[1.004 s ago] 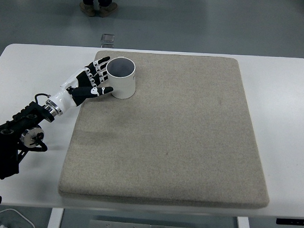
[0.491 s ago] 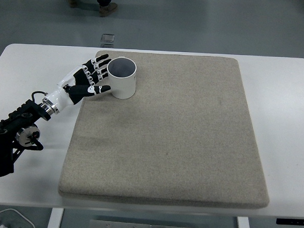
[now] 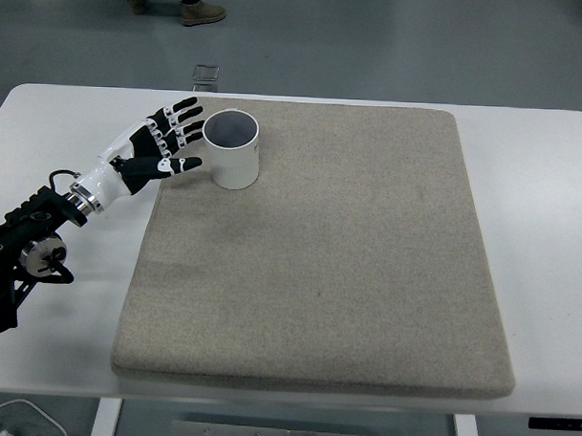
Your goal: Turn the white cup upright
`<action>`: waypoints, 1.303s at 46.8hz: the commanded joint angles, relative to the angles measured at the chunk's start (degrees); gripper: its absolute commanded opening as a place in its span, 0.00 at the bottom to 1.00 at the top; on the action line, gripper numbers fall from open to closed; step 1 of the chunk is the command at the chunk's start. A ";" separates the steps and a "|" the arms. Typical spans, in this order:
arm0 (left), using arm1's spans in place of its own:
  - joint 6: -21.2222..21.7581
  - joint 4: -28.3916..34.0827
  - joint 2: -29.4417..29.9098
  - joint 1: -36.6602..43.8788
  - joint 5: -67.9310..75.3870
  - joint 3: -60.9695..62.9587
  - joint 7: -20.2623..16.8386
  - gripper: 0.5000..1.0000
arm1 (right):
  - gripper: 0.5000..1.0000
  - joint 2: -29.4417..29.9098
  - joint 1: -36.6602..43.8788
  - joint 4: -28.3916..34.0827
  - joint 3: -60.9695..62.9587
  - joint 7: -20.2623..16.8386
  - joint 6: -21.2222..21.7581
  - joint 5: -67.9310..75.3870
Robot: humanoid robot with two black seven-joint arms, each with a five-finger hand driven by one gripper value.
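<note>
From my overhead camera I see a white desk [image 3: 541, 179] with a large beige mat [image 3: 328, 258] covering most of its middle. A white cup [image 3: 231, 149] stands upright on the mat, close to the mat's far left corner. Its open mouth faces straight up toward me, so I look down into a grey interior, and its long axis runs vertically, base planted flat on the mat.

My left hand [image 3: 160, 148] sits just to the left of the cup, over the mat's left edge near that same far corner. The hand is black with white segments. Its fingers [image 3: 180, 118] are spread and extended, pointing toward the far right, fanned out beside the cup's rim. The thumb [image 3: 183, 164] reaches out separately toward the cup's lower side. I see a narrow gap between the fingertips and the cup wall, so the hand holds nothing. The palm faces roughly toward the cup.

The left arm [image 3: 41, 243] comes in from the desk's left edge, rising diagonally from the near left toward the hand, with a white wrist section and black motor housings and cables lower down.

On the grey floor beyond the desk's far edge I see a small square plate [image 3: 207, 74], and the shoes of a person [image 3: 184, 9] at the very top of the view.
</note>
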 commanded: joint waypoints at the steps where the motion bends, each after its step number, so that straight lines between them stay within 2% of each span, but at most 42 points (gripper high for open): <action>1: -0.01 0.02 0.44 0.00 0.00 -0.17 0.00 0.99 | 0.86 0.00 0.00 0.00 0.00 0.01 0.01 0.00; 20: -0.01 -2.00 4.22 -1.49 -4.74 -0.26 0.00 0.99 | 0.86 0.00 0.00 0.09 0.00 0.01 0.01 -0.09; 35: 1.13 -1.30 3.61 -9.58 -10.19 0.88 0.00 0.99 | 0.86 0.00 0.00 0.09 -0.09 0.09 0.01 -0.09; 39: 2.80 -1.30 3.17 -10.55 -10.46 0.88 0.00 0.99 | 0.86 0.00 0.00 0.09 -0.09 0.09 0.01 -0.09; 44: 7.54 -0.86 1.15 -12.30 -10.72 0.80 0.00 0.99 | 0.86 0.00 0.00 0.09 -0.09 0.09 0.01 -0.09; 48: 9.74 -0.16 -0.34 -13.97 -12.03 0.80 0.00 0.99 | 0.86 0.00 0.00 0.09 -0.09 0.09 0.01 -0.09; 61: 10.62 0.81 -3.51 -18.02 -17.65 0.09 0.00 0.99 | 0.86 0.00 -0.09 0.09 -0.09 0.09 0.01 -0.09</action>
